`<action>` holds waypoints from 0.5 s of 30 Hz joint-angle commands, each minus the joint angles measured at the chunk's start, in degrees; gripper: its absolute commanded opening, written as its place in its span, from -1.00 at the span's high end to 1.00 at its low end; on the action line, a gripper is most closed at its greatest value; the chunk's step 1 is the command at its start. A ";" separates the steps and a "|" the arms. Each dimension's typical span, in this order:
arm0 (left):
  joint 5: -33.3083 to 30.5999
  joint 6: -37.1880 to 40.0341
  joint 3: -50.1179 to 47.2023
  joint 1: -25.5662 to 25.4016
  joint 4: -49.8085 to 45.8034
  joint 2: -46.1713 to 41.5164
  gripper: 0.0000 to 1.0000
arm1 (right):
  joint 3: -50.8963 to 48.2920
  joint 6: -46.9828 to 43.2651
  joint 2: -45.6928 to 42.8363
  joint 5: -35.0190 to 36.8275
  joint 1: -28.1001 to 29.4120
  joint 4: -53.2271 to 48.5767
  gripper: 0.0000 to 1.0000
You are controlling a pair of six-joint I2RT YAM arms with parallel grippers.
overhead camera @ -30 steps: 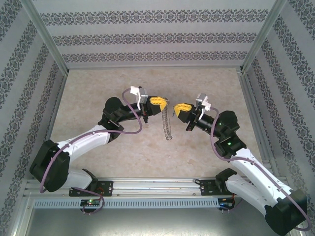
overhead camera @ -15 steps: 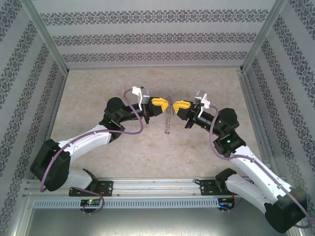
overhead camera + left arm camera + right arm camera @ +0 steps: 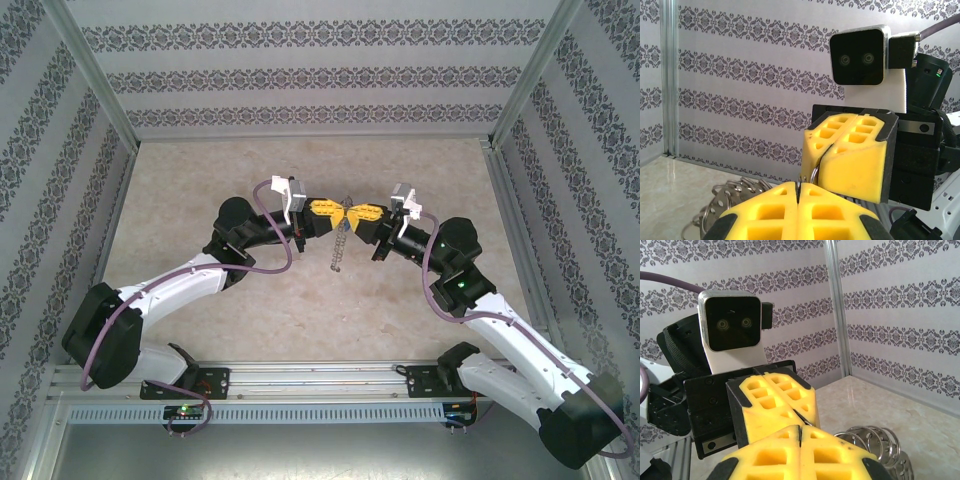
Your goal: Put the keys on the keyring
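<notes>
Above the middle of the table my left gripper point(image 3: 339, 212) and right gripper point(image 3: 350, 213) meet tip to tip, both shut. The keyring's fine chain point(image 3: 338, 246) hangs from that meeting point, well above the table. In the left wrist view my left gripper point(image 3: 797, 189) pinches thin silvery wire of the keyring point(image 3: 812, 176), which curves up to the slit of the right gripper point(image 3: 817, 162); whether the right one grips it I cannot tell. The chain's links point(image 3: 726, 199) bunch below left. From the right wrist, my right gripper point(image 3: 800, 429) faces the left gripper point(image 3: 807, 416). The keys are hidden.
Patterned walls with aluminium posts point(image 3: 100, 95) enclose the beige table point(image 3: 250, 160) on three sides. The chain's silvery links point(image 3: 874, 441) hang well above the tabletop. The arms' bases sit on a rail point(image 3: 320, 378) at the near edge.
Both grippers have closed the gap between them and moved slightly away from the bases; their tips now touch. The hanging chain swung with the left gripper.
</notes>
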 commanded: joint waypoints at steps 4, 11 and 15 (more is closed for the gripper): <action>1.17 1.10 2.18 -1.24 1.52 0.01 1.00 | 2.03 -1.98 -0.24 0.21 0.67 2.21 1.00; 2.28 1.07 2.36 -1.54 1.38 -0.50 1.00 | 2.04 -3.01 0.73 1.28 0.41 1.53 1.00; 2.83 1.14 2.28 -1.76 1.30 -1.20 1.00 | 1.68 -3.15 1.09 2.09 -0.50 1.40 1.00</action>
